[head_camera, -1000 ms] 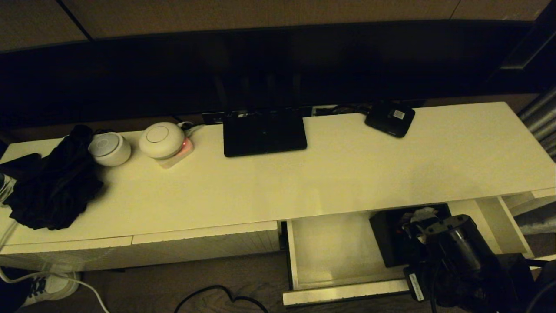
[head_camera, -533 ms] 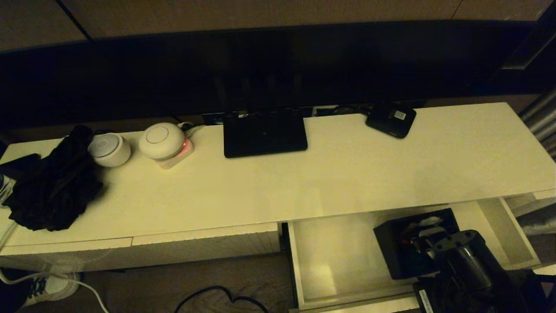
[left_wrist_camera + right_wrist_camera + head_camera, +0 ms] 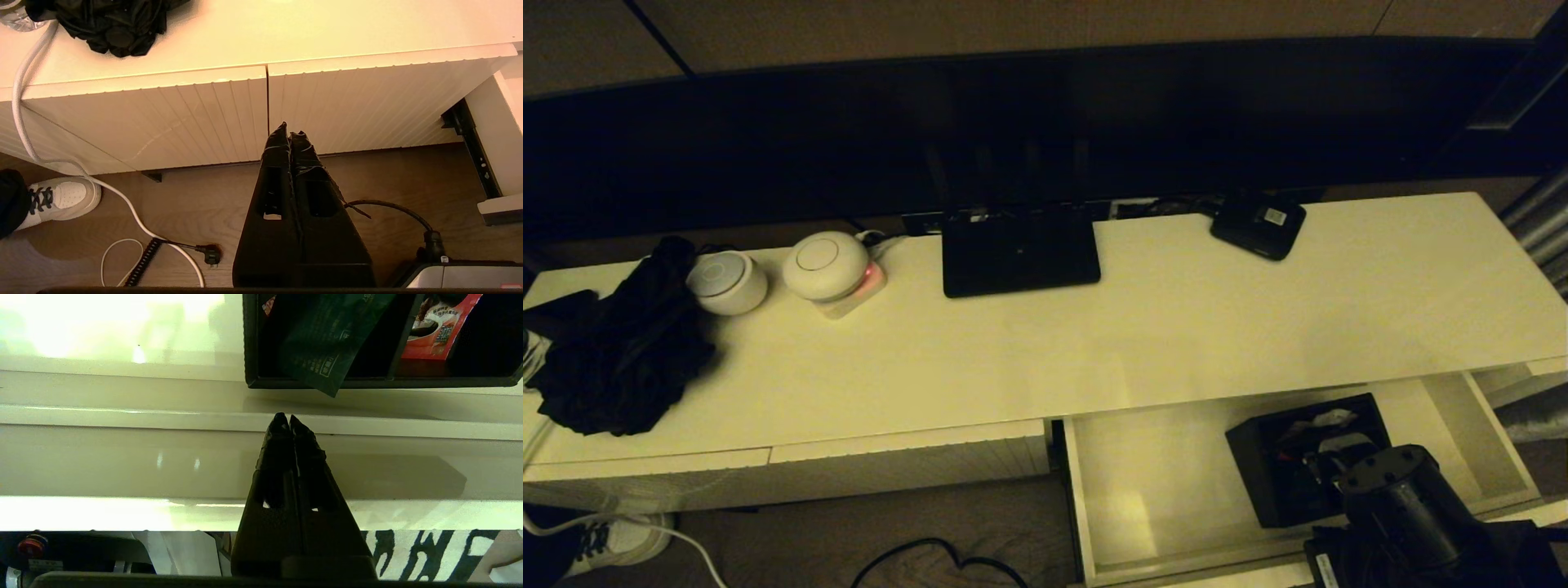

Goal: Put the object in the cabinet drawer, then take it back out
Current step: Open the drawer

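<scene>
The black divided box (image 3: 1262, 469) sits in the right half of the open cabinet drawer (image 3: 1143, 482), showing red and white packets. In the right wrist view its near rim (image 3: 367, 383) lies just beyond the fingertips, with a green packet (image 3: 327, 339) hanging over it and a red packet (image 3: 439, 330) inside. My right gripper (image 3: 289, 418) is shut and empty, hovering over the drawer's front wall (image 3: 122, 457), apart from the box. The right wrist (image 3: 1401, 502) hides the box's near corner. My left gripper (image 3: 289, 130) is shut and parked low before the closed drawer fronts.
On the cabinet top stand a black router (image 3: 1021, 249), a small black device (image 3: 1258, 222), two white round devices (image 3: 729, 280) (image 3: 827, 263) and a black cloth (image 3: 621, 351). The left drawer front (image 3: 915, 461) is closed. Cables (image 3: 135, 212) and a shoe (image 3: 61, 196) lie on the floor.
The drawer has slid further out toward me, carrying the box with it. My right arm has drawn back from over the box to the drawer's front edge.
</scene>
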